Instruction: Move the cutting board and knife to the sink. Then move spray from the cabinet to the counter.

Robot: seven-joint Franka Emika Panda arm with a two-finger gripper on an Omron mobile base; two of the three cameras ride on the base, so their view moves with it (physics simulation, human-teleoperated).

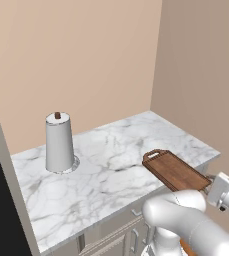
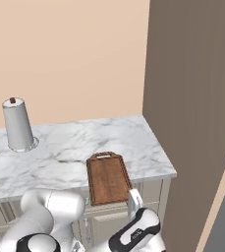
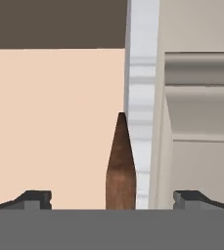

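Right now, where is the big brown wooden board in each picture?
Left base view: the dark reddish-brown wooden cutting board lies at lower right, on the white marble counter's front edge, handle away from the robot.
Right base view: lower middle, overhanging the counter's front edge.
Hand view: seen edge-on, a thin brown sliver between the two finger tips.
Shared landmark: the white paper-towel roll stands left of it in both base views.

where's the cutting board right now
The cutting board lies on the counter at its front edge, overhanging it, right of the paper-towel roll.
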